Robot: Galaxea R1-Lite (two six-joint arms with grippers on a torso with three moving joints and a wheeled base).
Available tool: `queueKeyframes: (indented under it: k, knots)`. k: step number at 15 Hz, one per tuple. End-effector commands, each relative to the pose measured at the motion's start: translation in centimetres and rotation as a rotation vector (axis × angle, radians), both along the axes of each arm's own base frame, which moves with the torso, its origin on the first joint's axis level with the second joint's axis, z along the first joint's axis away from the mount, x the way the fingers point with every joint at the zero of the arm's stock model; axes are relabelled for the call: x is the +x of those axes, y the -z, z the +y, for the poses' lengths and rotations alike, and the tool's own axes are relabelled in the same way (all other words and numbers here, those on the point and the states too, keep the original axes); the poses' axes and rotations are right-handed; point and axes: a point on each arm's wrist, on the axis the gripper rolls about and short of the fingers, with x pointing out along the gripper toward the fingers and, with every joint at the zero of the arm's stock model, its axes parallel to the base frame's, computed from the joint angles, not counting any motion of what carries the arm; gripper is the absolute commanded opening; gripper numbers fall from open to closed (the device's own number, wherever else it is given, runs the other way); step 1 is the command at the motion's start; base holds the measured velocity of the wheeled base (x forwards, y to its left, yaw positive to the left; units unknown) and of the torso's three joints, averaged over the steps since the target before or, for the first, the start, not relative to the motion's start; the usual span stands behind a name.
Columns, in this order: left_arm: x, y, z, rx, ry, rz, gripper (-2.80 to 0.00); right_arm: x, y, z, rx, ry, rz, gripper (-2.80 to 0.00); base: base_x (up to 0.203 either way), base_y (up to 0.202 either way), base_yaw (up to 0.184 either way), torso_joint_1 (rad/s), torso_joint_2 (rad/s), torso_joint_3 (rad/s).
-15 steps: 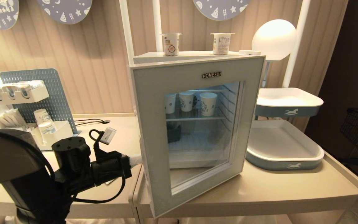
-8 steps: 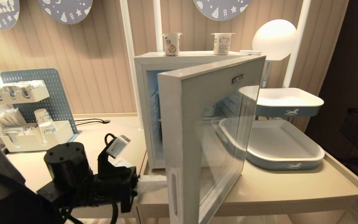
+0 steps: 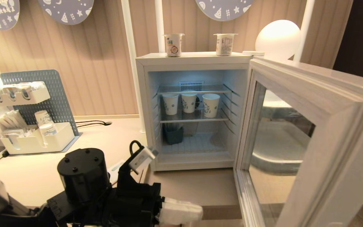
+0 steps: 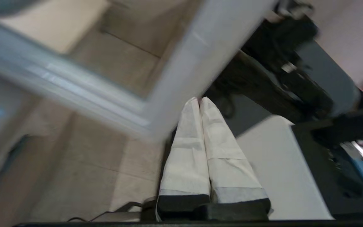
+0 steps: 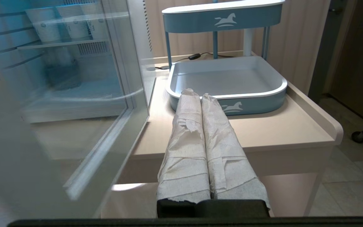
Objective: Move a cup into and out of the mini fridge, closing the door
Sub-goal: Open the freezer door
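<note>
**Fridge stands open, cups wait on the middle shelf**

Ribbed beige wall panels back a pale counter (image 3: 106, 138), and on it, at the far middle, sits the mini fridge (image 3: 142, 94), lit blue inside. Its door (image 3: 320, 126) is swung wide to the right and reaches so near that its frame fills the right side of the head view and runs out of sight. Behind the door a blue tiered tray (image 5: 228, 91) rests on the counter, seen partly through the glass.

Three paper cups (image 3: 189, 102) stand upright in a row on the middle wire shelf, with a dark bin (image 3: 172, 134) lower left. Two yogurt pots (image 3: 174, 44) sit on the fridge top.

The left gripper (image 3: 200, 212) lies low at the near edge, cloth-wrapped fingers pressed together on nothing, pointing right toward the door's lower frame. The cups lie farther in and higher, so this arm looks the nearer one for a reach. The right gripper (image 5: 197, 93) is likewise closed and empty, right of the door, out of the head view.

Which cup is meant I cannot tell.
</note>
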Motion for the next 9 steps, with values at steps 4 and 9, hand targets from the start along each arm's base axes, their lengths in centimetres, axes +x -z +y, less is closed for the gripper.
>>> queueKeyframes:
  k: [4, 9]
  knots:
    - [-1.3, -6.0, 6.6, -0.066, -0.258, -0.112, -2.80, 0.3, 1.1, 0.0, 0.000, 0.000, 0.039, -2.80, 0.000, 0.000, 0.000, 0.000, 0.00, 0.000]
    - [-12.6, -20.8, 13.3, -0.055, -0.609, -0.128, -2.80, 0.3, 1.1, 0.0, 0.000, 0.000, 0.039, -2.80, 0.000, 0.000, 0.000, 0.000, 0.00, 0.000]
